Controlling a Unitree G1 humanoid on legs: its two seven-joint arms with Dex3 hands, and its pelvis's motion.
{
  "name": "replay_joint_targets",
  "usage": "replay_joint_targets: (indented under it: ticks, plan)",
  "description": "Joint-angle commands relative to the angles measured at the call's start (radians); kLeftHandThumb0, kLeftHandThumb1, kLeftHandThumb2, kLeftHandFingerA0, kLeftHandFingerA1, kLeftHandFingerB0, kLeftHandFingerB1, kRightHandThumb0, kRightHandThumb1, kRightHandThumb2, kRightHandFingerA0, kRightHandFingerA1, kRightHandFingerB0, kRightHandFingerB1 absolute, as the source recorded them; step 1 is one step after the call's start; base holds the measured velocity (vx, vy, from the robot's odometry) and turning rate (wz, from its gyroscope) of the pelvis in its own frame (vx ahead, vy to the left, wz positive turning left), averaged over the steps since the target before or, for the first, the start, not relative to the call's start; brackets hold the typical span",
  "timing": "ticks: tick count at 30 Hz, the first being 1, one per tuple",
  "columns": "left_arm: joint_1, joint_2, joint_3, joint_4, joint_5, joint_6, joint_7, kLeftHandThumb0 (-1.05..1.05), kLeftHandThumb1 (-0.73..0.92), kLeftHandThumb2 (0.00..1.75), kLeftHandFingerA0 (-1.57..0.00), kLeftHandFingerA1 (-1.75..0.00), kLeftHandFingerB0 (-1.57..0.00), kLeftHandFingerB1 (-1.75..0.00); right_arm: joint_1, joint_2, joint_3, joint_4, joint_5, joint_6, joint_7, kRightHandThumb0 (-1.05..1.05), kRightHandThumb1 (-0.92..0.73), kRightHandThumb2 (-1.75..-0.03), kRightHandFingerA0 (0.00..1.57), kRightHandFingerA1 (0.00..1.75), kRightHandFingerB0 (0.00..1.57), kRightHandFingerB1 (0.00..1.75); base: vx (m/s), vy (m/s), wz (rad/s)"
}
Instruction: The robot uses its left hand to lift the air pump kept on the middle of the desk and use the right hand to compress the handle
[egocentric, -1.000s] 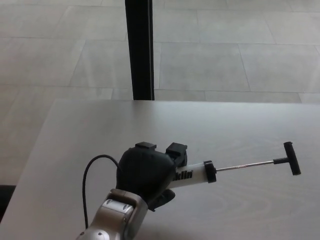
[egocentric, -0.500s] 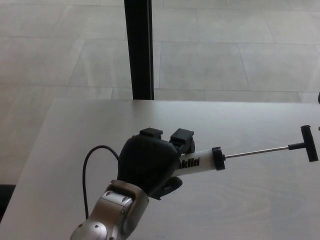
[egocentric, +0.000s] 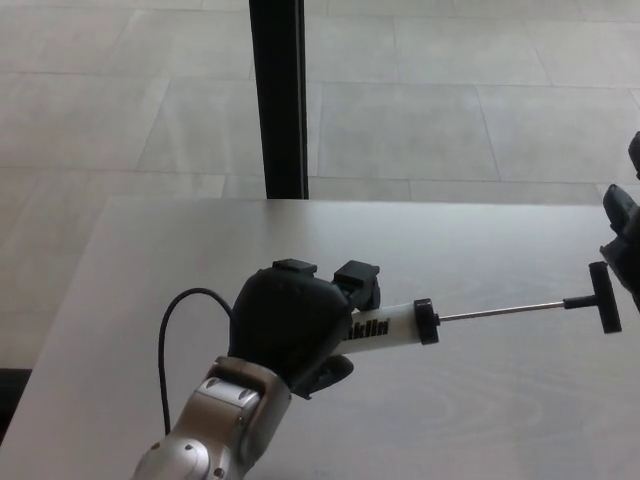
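My right hand (egocentric: 625, 235) has come in at the picture's edge beside the T-handle (egocentric: 604, 297), its grip unreadable. My left hand (egocentric: 290, 325) clamps the air pump (egocentric: 385, 330) level above the table (egocentric: 480, 250), rod extended for compression.

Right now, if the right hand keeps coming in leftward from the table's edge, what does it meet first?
Probably the pump's T-handle: the right hand sits just beside it at the picture's right edge, apparently not touching yet, though depth is unclear.
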Motion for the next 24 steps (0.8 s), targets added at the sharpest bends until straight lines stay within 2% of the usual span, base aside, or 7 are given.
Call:
replay_joint_targets:
  ticks: [1, 8, 9, 12, 17, 18, 24]
  plan:
    - [-0.030, 0.002, 0.007, 0.014, 0.000, -0.012, 0.022, -0.17, 0.68, 0.95, -0.89, -1.75, -0.68, -1.53, 0.015, 0.013, 0.014, -0.020, 0.000, -0.006, -0.012, -0.96, -0.92, -1.30, 0.00, 0.14, 0.00, 0.08, 0.00, 0.000, 0.00]
    - [-0.081, -0.014, 0.040, 0.002, -0.023, 0.001, -0.002, -0.13, 0.58, 1.09, -0.88, -1.75, -0.66, -1.59, 0.032, 0.046, 0.027, -0.015, -0.002, -0.032, -0.024, -0.96, -0.92, -1.30, 0.00, 0.14, 0.00, 0.12, 0.00, 0.000, 0.00]
    - [-0.095, -0.018, 0.046, 0.007, -0.026, 0.003, -0.004, -0.23, 0.57, 1.12, -1.17, -1.39, -0.89, -1.19, 0.032, 0.047, 0.026, -0.010, 0.000, -0.036, -0.023, -0.98, -0.92, -1.30, 0.00, 0.13, 0.00, 0.11, 0.00, 0.000, 0.00]
    - [-0.111, -0.020, 0.054, 0.008, -0.029, 0.000, -0.007, -0.16, 0.61, 1.04, -0.91, -1.75, -0.68, -1.55, 0.034, 0.047, 0.027, -0.018, 0.000, -0.030, -0.025, -0.97, -0.92, -1.30, 0.00, 0.13, 0.00, 0.11, 0.00, 0.000, 0.00]
    - [-0.128, -0.026, 0.058, 0.011, -0.030, 0.007, -0.013, -0.17, 0.54, 1.11, -0.89, -1.75, -0.72, -1.52, 0.035, 0.048, 0.038, -0.026, -0.008, -0.027, -0.030, -0.97, -0.92, -1.30, 0.00, 0.12, 0.00, 0.11, 0.00, 0.000, 0.00]
    - [-0.128, -0.032, 0.062, 0.008, -0.034, 0.013, -0.015, -0.26, 0.54, 1.12, -1.19, -1.37, -0.90, -1.16, 0.036, 0.049, 0.042, -0.025, -0.008, -0.038, -0.026, -0.96, -0.92, -1.30, 0.00, 0.14, 0.00, 0.12, 0.00, 0.000, 0.00]
    - [-0.134, -0.056, 0.065, 0.020, -0.031, 0.018, 0.005, -0.18, 0.55, 1.06, -0.96, -1.75, -0.76, -1.46, 0.013, 0.069, 0.047, -0.009, -0.006, -0.086, -0.033, -0.96, -0.92, -1.31, 0.00, 0.13, 0.00, 0.12, 0.00, 0.000, 0.00]
